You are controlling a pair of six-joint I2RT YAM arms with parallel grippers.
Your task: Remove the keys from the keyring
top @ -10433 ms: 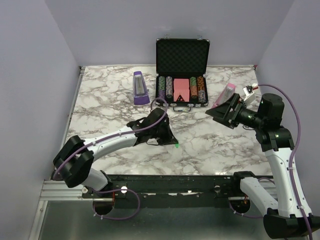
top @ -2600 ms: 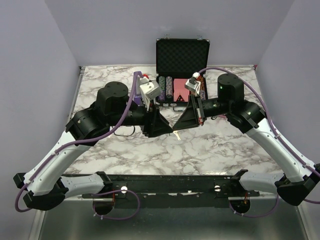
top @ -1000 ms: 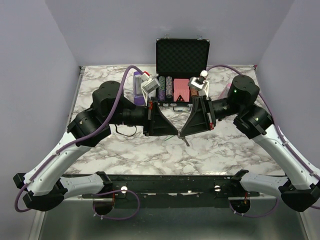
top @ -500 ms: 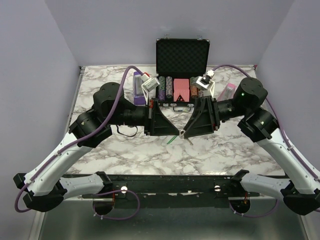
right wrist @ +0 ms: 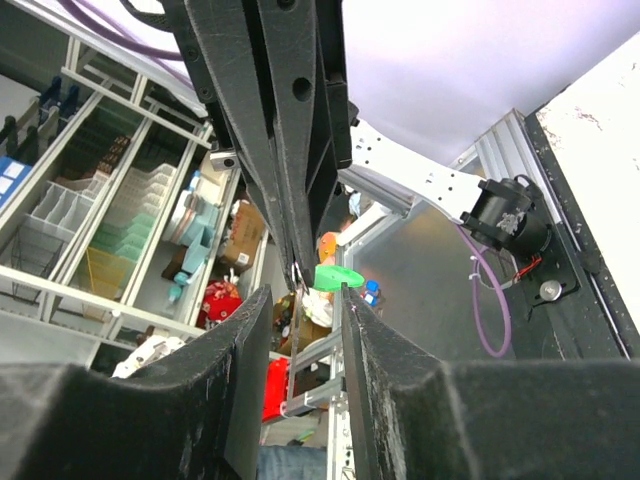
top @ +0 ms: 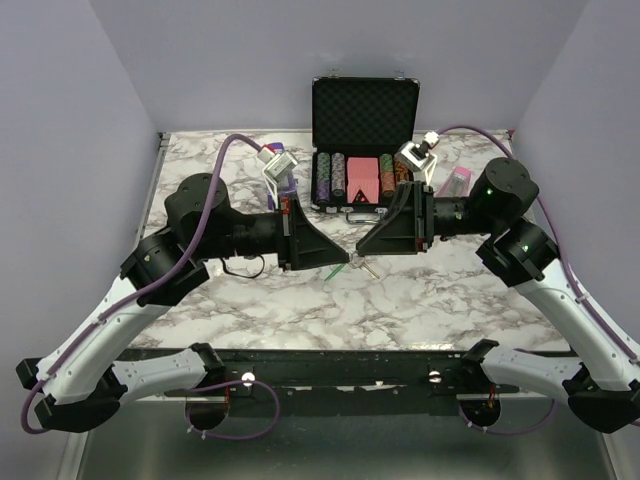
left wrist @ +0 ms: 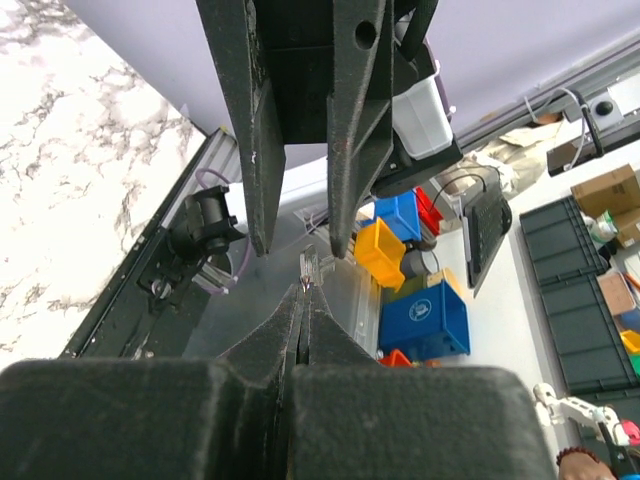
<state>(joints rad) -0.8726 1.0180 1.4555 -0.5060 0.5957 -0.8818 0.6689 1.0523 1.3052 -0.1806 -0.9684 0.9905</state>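
Observation:
Both grippers meet tip to tip above the middle of the marble table [top: 440, 290]. My left gripper [top: 346, 258] [left wrist: 303, 291] is shut, pinching the thin metal ring of the keyring at its tips. The green tag [top: 334, 270] [right wrist: 338, 276] hangs beside those tips. A thin silver key [top: 368, 267] [right wrist: 298, 325] dangles from the ring. My right gripper [top: 359, 250] [right wrist: 300, 305] is open, its fingers [right wrist: 245, 340] standing either side of the key and tag. In the left wrist view only a small silver bit [left wrist: 306, 266] shows beyond my shut fingertips.
An open black poker-chip case [top: 363, 105] stands at the back centre. A purple metronome-shaped object [top: 284, 160] stands left of it, partly behind my left wrist. A pink object [top: 456, 182] lies at the back right.
My right gripper has gone from wide open to partly open. My left gripper has shifted a little toward the back of the table and my right one to the left, now tip to tip, and the key hangs closer to the right fingertips.

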